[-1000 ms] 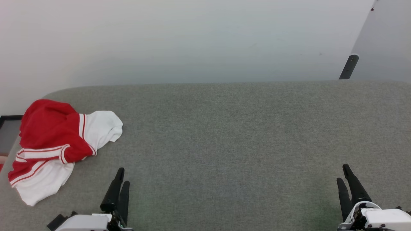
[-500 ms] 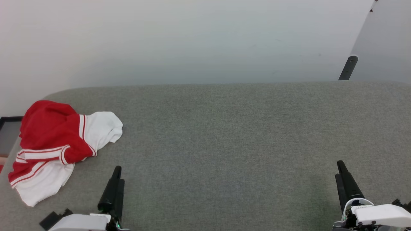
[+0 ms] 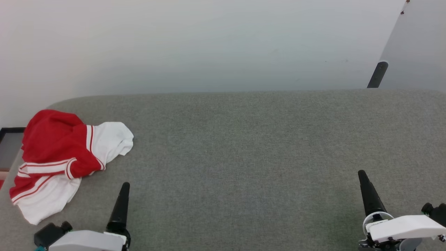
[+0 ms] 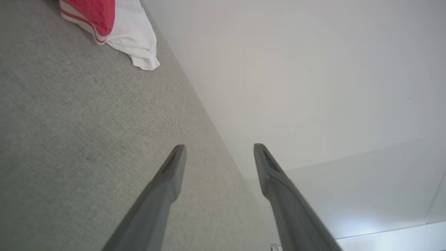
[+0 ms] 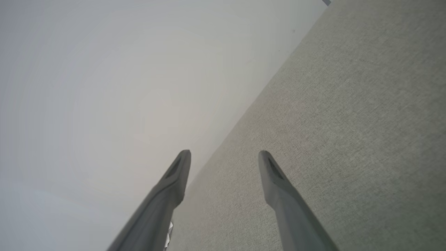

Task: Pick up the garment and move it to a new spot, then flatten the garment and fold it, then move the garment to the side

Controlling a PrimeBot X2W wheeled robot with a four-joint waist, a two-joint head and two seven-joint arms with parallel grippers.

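Large red soft-fabric garment (image 3: 59, 157) with white sleeves and red-and-white striped trim bands, crumpled in a heap at the far left of a wide grey felt-covered surface (image 3: 244, 146), with white cloth spilt toward the near left edge. Left pincer (image 3: 124, 186) at lower left, dark and tapered, seen edge-on as a single point, near the garment's right side but apart from it, holding nothing. Right pincer (image 3: 362, 175) at lower right, likewise edge-on, well apart from the garment, over bare grey. Plain pale wall (image 3: 209, 42) behind. Slanted dark post (image 3: 377, 75) at upper right. Dark-rimmed frame (image 3: 8, 129) at the left edge, beside the heap.
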